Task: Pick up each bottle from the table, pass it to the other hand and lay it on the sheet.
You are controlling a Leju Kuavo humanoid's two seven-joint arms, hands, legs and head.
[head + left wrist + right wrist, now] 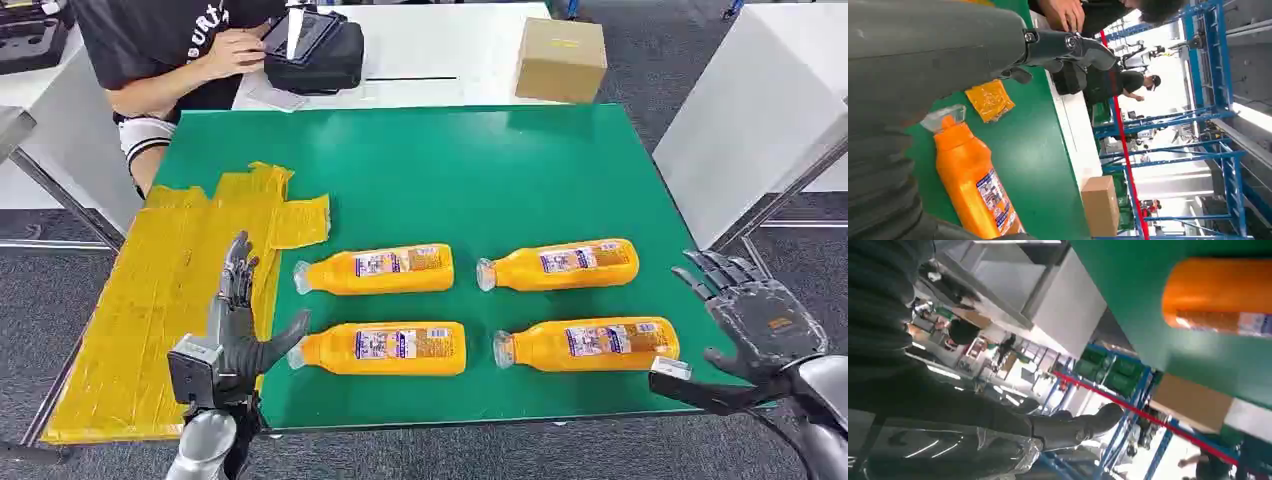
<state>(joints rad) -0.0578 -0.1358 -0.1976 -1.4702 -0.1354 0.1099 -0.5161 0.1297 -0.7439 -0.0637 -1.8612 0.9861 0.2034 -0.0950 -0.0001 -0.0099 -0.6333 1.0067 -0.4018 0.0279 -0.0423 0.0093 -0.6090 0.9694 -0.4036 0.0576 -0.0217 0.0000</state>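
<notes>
Several orange bottles lie on their sides on the green table point(480, 160), caps to the left: far left point(375, 269), far right point(558, 265), near left point(382, 348), near right point(588, 343). A yellow sheet point(165, 290) covers the table's left side. My left hand point(235, 330) hovers open at the sheet's right edge, just left of the near left bottle's cap. My right hand point(755, 320) is open past the table's right edge, beside the near right bottle's base. The left wrist view shows a bottle point(975, 180) close by; the right wrist view catches a bottle's base point(1218, 292).
A person point(170, 50) sits at the far left corner, handling a black bag point(315, 50) on a white table. A cardboard box point(560, 58) stands behind the green table. A white cabinet point(750, 120) stands to the right.
</notes>
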